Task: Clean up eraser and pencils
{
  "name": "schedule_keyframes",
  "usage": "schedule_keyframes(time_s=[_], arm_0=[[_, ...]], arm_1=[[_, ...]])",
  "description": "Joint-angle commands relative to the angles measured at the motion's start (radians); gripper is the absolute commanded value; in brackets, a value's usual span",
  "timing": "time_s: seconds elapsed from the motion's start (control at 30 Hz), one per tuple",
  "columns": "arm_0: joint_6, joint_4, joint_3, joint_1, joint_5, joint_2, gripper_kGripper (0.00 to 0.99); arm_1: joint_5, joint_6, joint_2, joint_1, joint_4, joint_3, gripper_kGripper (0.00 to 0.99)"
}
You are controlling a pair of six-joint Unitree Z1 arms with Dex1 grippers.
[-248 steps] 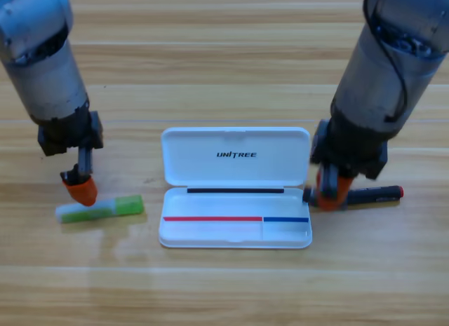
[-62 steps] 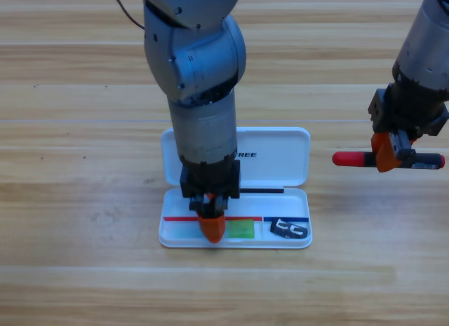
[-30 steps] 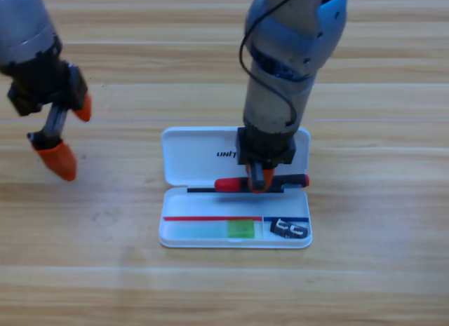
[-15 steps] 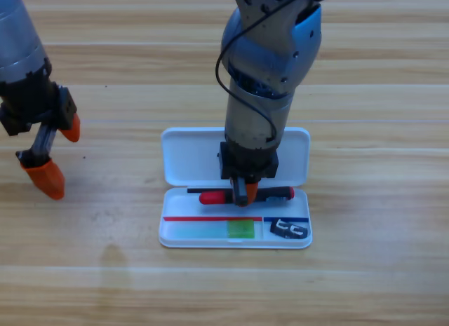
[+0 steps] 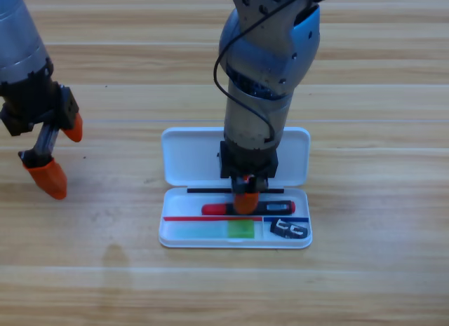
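Red pencil (image 5: pixel 247 207) now sits lower, down in white case (image 5: pixel 175 158) tray, right gripper (image 5: pixel 245 202) clamped on its middle.
Green pencil (image 5: pixel 240 229) and eraser (image 5: pixel 290 229) already lie in case front compartments; release left. Left gripper (image 5: pixel 57 154) waits left of case, jaws spread.

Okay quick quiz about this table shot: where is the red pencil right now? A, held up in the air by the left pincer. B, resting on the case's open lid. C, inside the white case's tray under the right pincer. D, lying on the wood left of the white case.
C: the red pencil lies across the tray of the white case, directly beneath the right pincer, while the left pincer hangs apart over the wood on the left.
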Motion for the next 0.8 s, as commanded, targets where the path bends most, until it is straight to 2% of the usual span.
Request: schedule_keyframes(time_s=[0.03,0.17,0.37,0.57,0.7,0.8], arm_0=[[0.006,-0.01,0.03,0.024,-0.014,0.028,0.99],[0.006,-0.01,0.028,0.024,-0.017,0.028,0.99],[0.004,-0.023,-0.007,0.038,-0.028,0.028,0.99],[0.003,-0.12,-0.102,0.146,-0.119,0.056,0.986],[0.003,-0.14,-0.239,0.217,-0.2,0.16,0.819],[0.016,-0.129,-0.357,0.248,-0.283,0.266,0.568]], arm_1=[[0.014,0.013,-0.096,0.02,0.028,0.032,0.99],[0.052,0.019,-0.255,0.023,0.032,0.091,0.99],[0.132,0.034,-0.521,0.046,0.032,0.254,0.99],[0.244,0.114,-0.697,0.084,-0.001,0.392,0.99],[0.253,0.181,-0.696,0.097,-0.047,0.432,0.99],[0.278,0.205,-0.683,0.097,-0.054,0.433,0.99]])
